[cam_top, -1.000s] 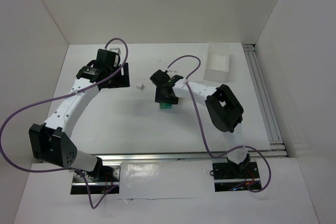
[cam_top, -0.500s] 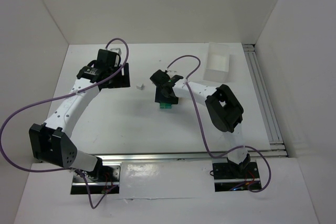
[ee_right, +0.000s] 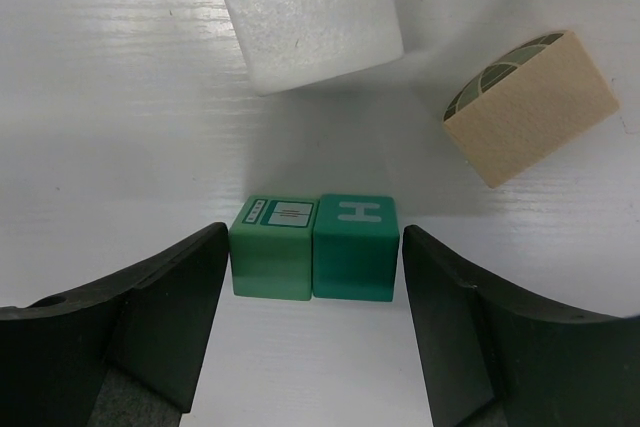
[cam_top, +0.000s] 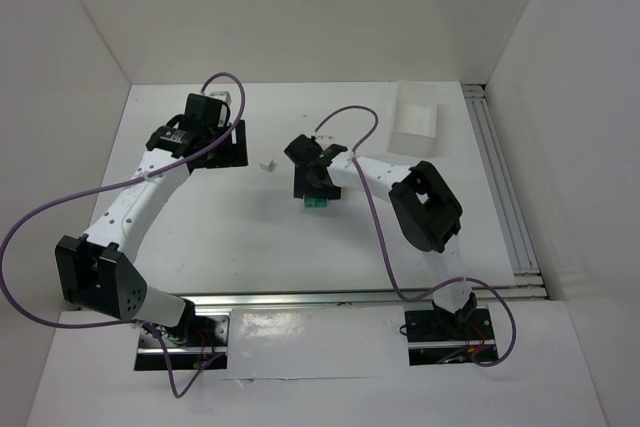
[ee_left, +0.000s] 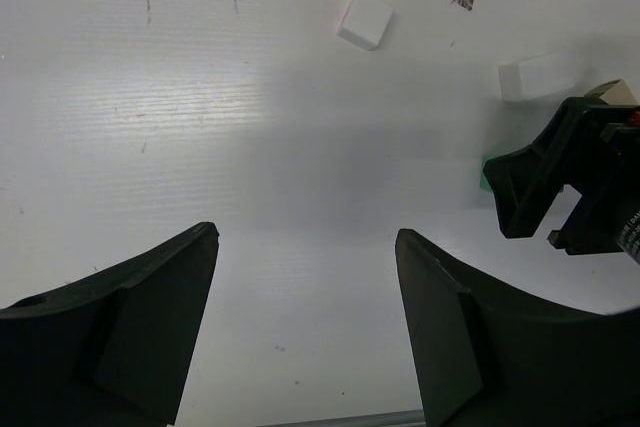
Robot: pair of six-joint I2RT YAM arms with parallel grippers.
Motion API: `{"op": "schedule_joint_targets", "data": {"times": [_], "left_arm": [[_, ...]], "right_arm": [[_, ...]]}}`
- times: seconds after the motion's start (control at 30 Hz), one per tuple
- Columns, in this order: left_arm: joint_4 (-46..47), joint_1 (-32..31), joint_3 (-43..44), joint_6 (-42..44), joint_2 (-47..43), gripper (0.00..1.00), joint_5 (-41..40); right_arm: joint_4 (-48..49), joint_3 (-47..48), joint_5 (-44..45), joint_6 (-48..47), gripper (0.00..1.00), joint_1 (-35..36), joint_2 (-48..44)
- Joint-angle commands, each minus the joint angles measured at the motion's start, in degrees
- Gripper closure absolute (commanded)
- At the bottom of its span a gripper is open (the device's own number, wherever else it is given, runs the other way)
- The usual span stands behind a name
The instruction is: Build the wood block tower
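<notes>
Two arms stand bolted at the near edge of the table [cam_top: 230, 237], behind one aluminium rail [cam_top: 320, 299], and each trails one purple cable [cam_top: 40, 217].

The right gripper [ee_right: 313, 232] hangs low near the middle of the table with its jaws apart. Between them sit two green cubes [ee_right: 355, 247], side by side and touching on the surface, not stacked. One is marked H and the other carries a small label. A finger stands just beside each outer face.

Just beyond the cubes lie one white foam block [ee_right: 315, 17] and one tan rounded piece [ee_right: 530, 107]. The tan piece is on its side, apart from the cubes.

The left gripper [ee_left: 305, 237] hovers farther back on the left, its jaws spread wide over bare table with nothing between them. One small white cube [ee_left: 364, 20] lies ahead of it.

One clear tray [cam_top: 415, 119] rests at the far right corner, next to a second set of rails [cam_top: 500, 187] that runs along the right edge.

The table top is white with faint scuffs. Plain white walls [cam_top: 300, 7] close it in on three sides.
</notes>
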Motion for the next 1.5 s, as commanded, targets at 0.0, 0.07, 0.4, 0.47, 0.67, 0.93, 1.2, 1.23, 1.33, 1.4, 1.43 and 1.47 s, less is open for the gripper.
{"op": "schedule_joint_targets", "data": {"times": [0.0, 0.07, 0.4, 0.47, 0.67, 0.93, 1.2, 1.23, 1.33, 1.4, 1.43, 1.47], "left_arm": [[1.6, -0.2, -0.1, -0.5, -1.4, 0.16, -0.6], [1.6, -0.2, -0.1, -0.5, -1.4, 0.16, -0.6], [1.6, -0.2, -0.1, -0.5, -1.4, 0.16, -0.6], [1.6, -0.2, -0.1, -0.5, -1.4, 0.16, -0.6], [1.6, -0.2, -0.1, -0.5, -1.4, 0.16, -0.6], [1.6, -0.7, -0.1, -0.5, -1.4, 0.16, -0.6], [1.6, -0.7, -0.1, -0.5, -1.4, 0.16, -0.6], [1.6, -0.7, -0.1, -0.5, -1.4, 0.16, -0.6], [1.6, -0.7, -0.1, -0.5, -1.4, 0.16, -0.6], [1.6, -0.7, -0.1, -0.5, -1.4, 0.16, -1.1], [1.6, -0.7, -0.1, -0.5, -1.4, 0.16, -1.1], [1.6, -0.7, 0.5, -0.5, -1.4, 0.16, -1.6]], "right_arm": [[-1.0, 2.1, 0.6, -1.1, 0.23, 1.2, 0.8], [-1.0, 2.1, 1.2, -1.1, 0.24, 1.7, 0.8], [-2.0, 2.1, 1.7, -1.6, 0.29, 1.7, 1.4], [-2.0, 2.6, 1.7, -1.6, 0.3, 1.7, 1.4], [-2.0, 2.6, 1.7, -2.1, 0.3, 1.7, 1.4], [-2.0, 3.1, 1.7, -2.7, 0.29, 1.7, 2.4], [-3.8, 5.2, 1.7, -3.9, 0.09, 1.7, 2.4], [-3.8, 5.8, 1.7, -3.9, 0.08, 1.7, 1.9], [-5.4, 8.2, 3.1, -5.0, 0.08, 1.7, 0.6], [-5.9, 10.5, 5.8, -5.8, 0.08, 1.7, 0.1], [-6.6, 11.3, 6.9, -6.6, 0.07, 1.7, 0.0], [-6.6, 12.6, 7.8, -7.1, 0.07, 1.7, 0.0]]}}
